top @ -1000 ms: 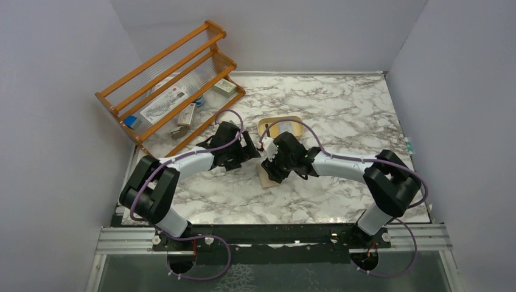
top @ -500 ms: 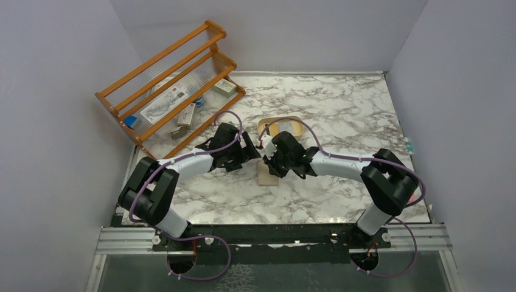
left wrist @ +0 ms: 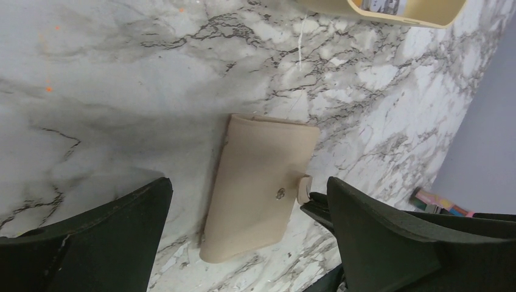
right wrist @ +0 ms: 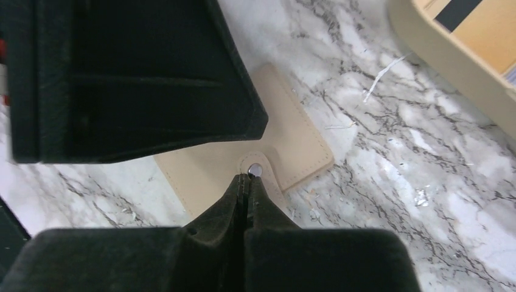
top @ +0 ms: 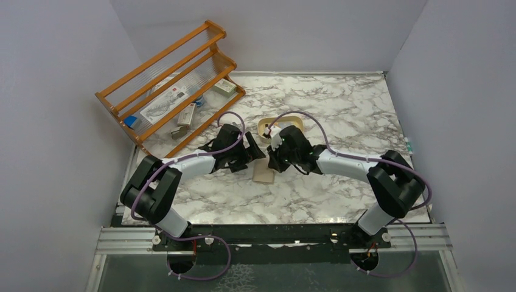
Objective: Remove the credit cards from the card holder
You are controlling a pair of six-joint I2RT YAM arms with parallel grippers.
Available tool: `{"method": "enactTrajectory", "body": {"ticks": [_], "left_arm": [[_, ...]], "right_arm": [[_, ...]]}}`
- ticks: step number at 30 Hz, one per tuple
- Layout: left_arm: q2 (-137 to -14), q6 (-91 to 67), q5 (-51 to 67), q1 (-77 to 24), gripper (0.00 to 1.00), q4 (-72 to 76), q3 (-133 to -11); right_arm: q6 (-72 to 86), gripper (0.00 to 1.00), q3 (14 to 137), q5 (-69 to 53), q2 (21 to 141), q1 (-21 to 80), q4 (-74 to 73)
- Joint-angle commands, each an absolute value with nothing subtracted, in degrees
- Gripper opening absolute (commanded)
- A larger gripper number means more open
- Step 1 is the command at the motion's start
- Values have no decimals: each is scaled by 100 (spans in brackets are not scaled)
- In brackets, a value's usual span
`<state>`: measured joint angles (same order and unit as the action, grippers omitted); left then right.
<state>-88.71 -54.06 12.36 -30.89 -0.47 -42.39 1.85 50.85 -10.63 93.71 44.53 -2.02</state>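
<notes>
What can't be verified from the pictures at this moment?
- What the card holder holds: it lies shut in every view.
- Whether the right claw pinches the snap tab: the claw itself covers the contact, right wrist view.
- Tray contents: cut off by the edge, both wrist views.

Beige wallet with silver snap, white marble table veined grey, orange rack at ten o'clock, cream tray at twelve, purple cables, lilac walls.

card holder: matt tan leather-look | table: glossy marble | rack: wood
</notes>
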Motion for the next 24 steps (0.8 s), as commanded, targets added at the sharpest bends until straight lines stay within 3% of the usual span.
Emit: {"method": "enactTrajectory", "body": {"ticks": [1, 5, 15, 24], "left_arm": [[-9075, -5673, 1463, -3138, 99, 443, -4005], [-9203, -5824, 1553, -3170, 98, 624, -3979], [-8798, -5671, 1166, -3190, 98, 216, -4179], [-9114, -5851, 1752, -3203, 98, 890, -3907]], "right_arm": [[641, 1, 4895, -1720, 8881, 4261, 504], [884, 1, 4614, -2095, 8621, 4069, 888], [1295, 1, 4337, -1319, 7875, 3828, 965], [1275, 1, 4348, -1451, 7658, 3724, 944]]}}
